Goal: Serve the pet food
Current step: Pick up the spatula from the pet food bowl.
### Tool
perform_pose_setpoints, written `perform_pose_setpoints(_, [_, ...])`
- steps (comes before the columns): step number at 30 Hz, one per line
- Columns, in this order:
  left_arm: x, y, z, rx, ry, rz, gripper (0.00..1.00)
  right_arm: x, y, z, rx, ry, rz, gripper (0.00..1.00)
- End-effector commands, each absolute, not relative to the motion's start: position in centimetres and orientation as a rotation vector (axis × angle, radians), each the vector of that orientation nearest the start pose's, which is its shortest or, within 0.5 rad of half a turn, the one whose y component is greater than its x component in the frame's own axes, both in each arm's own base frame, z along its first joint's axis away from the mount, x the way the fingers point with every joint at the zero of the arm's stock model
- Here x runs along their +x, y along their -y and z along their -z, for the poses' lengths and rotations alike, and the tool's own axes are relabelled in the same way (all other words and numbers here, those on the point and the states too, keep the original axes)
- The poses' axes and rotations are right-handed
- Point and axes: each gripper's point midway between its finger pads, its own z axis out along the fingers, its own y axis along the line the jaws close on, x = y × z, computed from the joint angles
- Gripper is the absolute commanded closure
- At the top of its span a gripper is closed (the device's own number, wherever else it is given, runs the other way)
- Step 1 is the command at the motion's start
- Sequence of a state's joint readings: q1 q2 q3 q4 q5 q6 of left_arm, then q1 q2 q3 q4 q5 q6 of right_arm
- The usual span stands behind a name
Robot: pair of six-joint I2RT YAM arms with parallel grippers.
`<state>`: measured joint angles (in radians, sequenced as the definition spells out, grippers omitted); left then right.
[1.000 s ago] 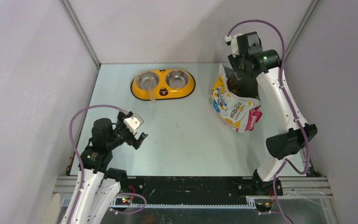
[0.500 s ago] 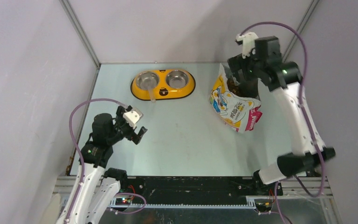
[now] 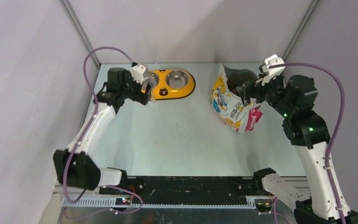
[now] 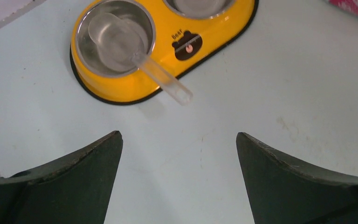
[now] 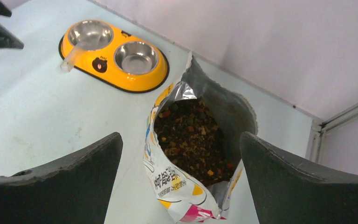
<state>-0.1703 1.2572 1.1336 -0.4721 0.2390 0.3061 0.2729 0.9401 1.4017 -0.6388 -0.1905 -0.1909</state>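
I judge the scoop pickup is in hand: my released, empty left hand [image 4: 179,140] hovers near the scoop [image 4: 140,63] in the feeder [image 4: 121,88] at the worktop's far edge and next must close on its handle, while my right hand [image 5: 182,140] hangs released over the pet food [image 5: 191,135].

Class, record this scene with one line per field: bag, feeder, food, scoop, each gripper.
bag: open, right of the feeder
feeder: yellow, double, no food in it
pet food: kibble inside the bag
scoop: empty, head in left bowl, handle over the rim
left gripper: open, empty, near the scoop
right gripper: open, empty, above the bag
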Motion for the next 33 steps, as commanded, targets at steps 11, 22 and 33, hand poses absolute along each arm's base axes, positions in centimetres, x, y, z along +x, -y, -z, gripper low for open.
perform_pose_setpoints(11, [44.3,8.8,-14.8,0.217,-2.419,0.171,0.0,29.3,-13.1,-38.3,-0.574,-1.621,-0.278,0.0])
perform_pose_setpoints(22, [45.5,10.3,-9.6,0.153,-2.574,0.26,0.0,29.2,-15.1,-37.3,-0.638,-1.617,-0.287,0.01])
perform_pose_setpoints(33, [45.9,9.8,-8.0,0.126,-2.614,0.222,0.07,29.2,-15.6,-36.8,-0.653,-1.621,-0.305,0.0])
